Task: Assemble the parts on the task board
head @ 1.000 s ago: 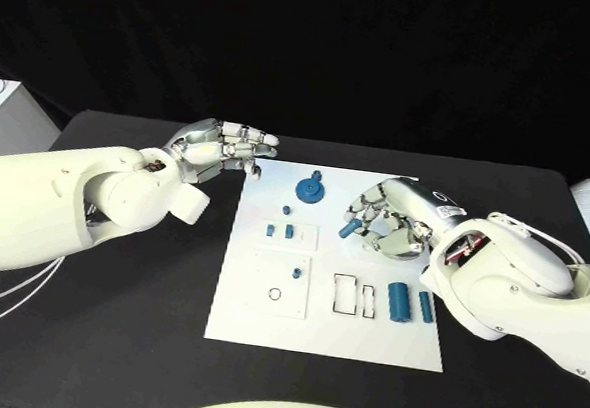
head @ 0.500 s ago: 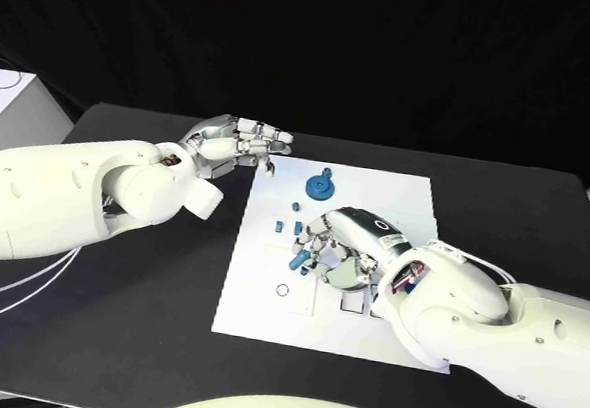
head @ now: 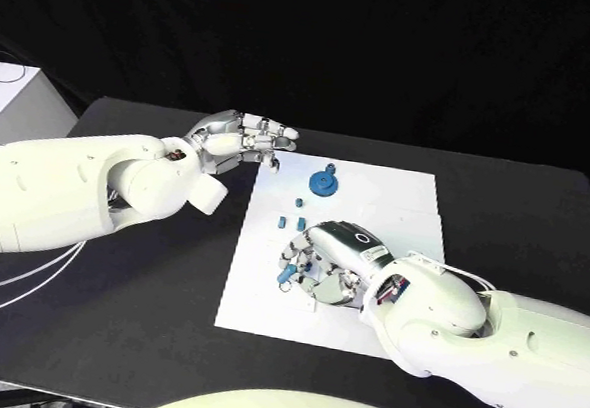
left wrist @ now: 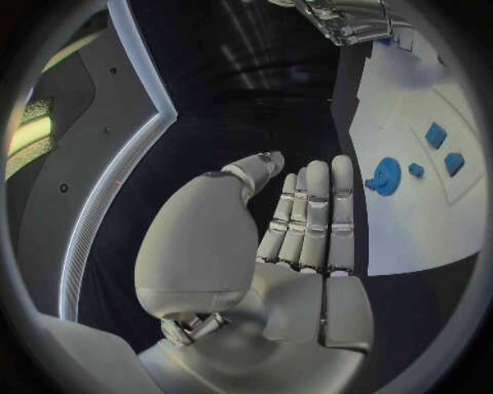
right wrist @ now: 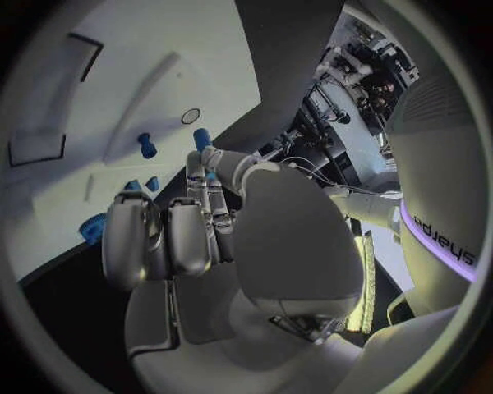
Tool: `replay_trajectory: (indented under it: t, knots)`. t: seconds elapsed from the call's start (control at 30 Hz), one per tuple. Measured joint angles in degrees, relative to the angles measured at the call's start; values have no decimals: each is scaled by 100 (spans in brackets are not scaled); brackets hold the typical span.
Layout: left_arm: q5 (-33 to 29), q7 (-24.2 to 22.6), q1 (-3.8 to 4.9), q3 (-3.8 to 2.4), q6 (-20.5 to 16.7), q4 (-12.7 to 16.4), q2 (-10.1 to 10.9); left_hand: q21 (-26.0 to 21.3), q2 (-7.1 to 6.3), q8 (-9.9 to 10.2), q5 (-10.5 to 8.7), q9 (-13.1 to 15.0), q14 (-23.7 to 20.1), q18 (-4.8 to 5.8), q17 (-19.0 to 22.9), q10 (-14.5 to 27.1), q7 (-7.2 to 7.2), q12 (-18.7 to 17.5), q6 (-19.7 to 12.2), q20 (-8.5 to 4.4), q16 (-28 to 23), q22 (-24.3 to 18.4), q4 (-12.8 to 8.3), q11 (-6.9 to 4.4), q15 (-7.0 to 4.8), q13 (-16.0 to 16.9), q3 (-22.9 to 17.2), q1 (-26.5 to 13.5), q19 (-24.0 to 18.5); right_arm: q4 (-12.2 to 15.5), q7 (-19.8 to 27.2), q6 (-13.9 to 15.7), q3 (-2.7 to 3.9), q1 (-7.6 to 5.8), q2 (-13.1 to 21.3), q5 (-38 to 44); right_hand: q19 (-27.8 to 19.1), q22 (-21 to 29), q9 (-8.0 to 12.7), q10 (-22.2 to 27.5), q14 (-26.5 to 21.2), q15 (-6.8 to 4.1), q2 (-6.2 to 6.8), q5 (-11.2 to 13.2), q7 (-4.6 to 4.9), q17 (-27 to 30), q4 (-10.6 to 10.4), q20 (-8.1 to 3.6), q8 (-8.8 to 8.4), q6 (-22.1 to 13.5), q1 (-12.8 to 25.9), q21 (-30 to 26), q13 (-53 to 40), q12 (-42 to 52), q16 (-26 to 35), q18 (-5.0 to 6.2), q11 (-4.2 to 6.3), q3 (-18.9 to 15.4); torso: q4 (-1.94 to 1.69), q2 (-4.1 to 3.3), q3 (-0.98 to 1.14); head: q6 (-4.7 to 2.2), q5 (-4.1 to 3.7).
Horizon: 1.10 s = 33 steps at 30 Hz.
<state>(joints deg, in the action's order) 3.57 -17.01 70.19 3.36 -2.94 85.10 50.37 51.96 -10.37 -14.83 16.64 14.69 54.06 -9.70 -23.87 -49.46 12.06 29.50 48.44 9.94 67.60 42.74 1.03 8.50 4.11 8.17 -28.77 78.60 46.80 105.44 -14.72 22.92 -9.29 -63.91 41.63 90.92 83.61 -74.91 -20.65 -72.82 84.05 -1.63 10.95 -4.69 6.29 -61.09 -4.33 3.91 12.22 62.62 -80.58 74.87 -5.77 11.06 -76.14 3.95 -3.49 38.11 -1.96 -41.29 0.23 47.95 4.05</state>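
Head view: a small blue peg is carried over the white board

Head view shows the white board (head: 262, 301) lying in the middle of the black bench (head: 120, 334). The right robot hand (head: 320, 264) is placed over the middle of the board, and a small blue peg (head: 288, 277) is seen at its fingertips. In the right wrist view the same peg (right wrist: 202, 139) is pinched between the thumb and a finger, so this robot hand is grasping the peg. Whether the peg already touches the board cannot be told.

The left robot hand (head: 239, 139) is held above the bench just beside the far left corner of the board. In the left wrist view its fingers (left wrist: 311, 215) are stretched out side by side and nothing is held in them, so it is released.

A blue gear (head: 326, 182) lies on the far part of the board, and two small blue blocks (head: 290, 224) lie between the gear and the right robot hand.

The peg is judged to be light, stiff and smooth, probably of plastic. It can slip or turn easily in the metal fingers. It is best taken at the middle of its round side, so that the lower end stays free for the hole. A gentle, steady pinch should be enough.
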Motion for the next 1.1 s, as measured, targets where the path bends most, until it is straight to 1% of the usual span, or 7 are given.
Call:
replay_trajectory:
  t: [0.07, 0.1, 0.33, 0.37, 0.5, 1.03, 1.1]
  knots:
    - [0, 2, 0, 0, 2, 0, 1, 0, 0, 0, 0, 0, 0, 0, 0, 0, 0, 0, 0, 0, 0, 0, 0, 0, 0, 0, 0, 0, 0, -11, 5, -44, -5, 10, -7, 64, 0, 0, 0, -2, 0, 0, 7, -9, 3, 0, 0, 0, 0, -3, 7, 0, 0, 0, 0, 0, 1, 0, 0, -1, 1, 6, 3]
    - [0, 3, 0, 0, 3, 0, 2, 0, 0, 0, 0, 0, 0, 0, 0, 0, 0, 0, 0, 0, 0, 0, 0, 0, 0, 0, 0, 0, 0, -15, 7, -64, -7, 14, -9, 89, 0, 0, -1, -20, 0, 0, 7, -9, 4, 0, 0, 0, 0, -4, 7, 0, 0, -1, 0, 0, 19, 0, 1, -1, 3, 10, 3]
    - [1, 11, 0, 0, 12, 1, 2, 1, 0, 0, 0, 0, 0, -1, 0, 0, 0, 0, 0, 0, 0, 0, 0, 0, 0, 0, 0, 0, 0, -43, 11, -213, -21, 43, -39, 236, 21, -1, -2, -28, 0, 0, 8, -9, 6, -10, 29, -21, 2, -5, 7, 0, -5, -22, 0, 0, 12, 0, 1, -2, 3, 24, 8]
    - [1, 12, 0, 0, 13, 1, 2, 1, 0, 0, 0, 0, 0, 0, 0, 0, 0, 0, 0, 0, 0, 0, 0, 0, 0, 0, 0, 0, 0, -48, 11, -229, -23, 49, -44, 256, 21, -3, -3, -28, 0, 0, 8, -9, 9, -10, 29, -21, 66, -8, 7, 0, -5, -22, 0, 0, 12, 0, 1, -2, 4, 25, 8]
    - [1, 19, 0, 0, 20, 1, 5, 1, 0, 0, 0, 0, 0, 0, 6, 42, 0, 0, 0, 22, 0, -7, 0, 0, 0, 0, 0, 0, 22, -70, -13, -287, -28, 67, -50, 353, 21, -4, -3, -29, 0, 0, 23, -9, 12, -21, 30, -21, 67, -11, 22, 23, -5, -22, 0, 0, 12, 0, 0, -2, 7, 37, 5]
    - [3, 41, 0, 0, 32, 5, 26, 1, 0, 0, 0, -1, 0, 1, 6, 42, 0, 0, 0, 21, 0, -7, 0, 0, 0, 0, 0, 0, 21, -87, -159, -355, -28, 77, -60, 630, 21, -3, -9, -51, 0, 0, 20, -6, 23, -24, 30, -21, 90, -21, 50, 23, -3, -30, 0, 0, 33, 1, -2, 0, 0, 45, 4]
    - [3, 44, -1, 0, 34, 6, 28, 1, 0, 0, 0, -1, -20, 0, 6, 42, 0, 0, 0, 21, 0, -13, 11, 0, 20, 0, 11, 0, 21, -84, -177, -352, -28, 79, -62, 661, 20, -3, -11, -54, 0, 0, 20, -4, 24, -24, 46, -21, 102, -22, 51, 23, -3, -31, 0, 0, 36, 16, -3, 0, 0, 45, 1]
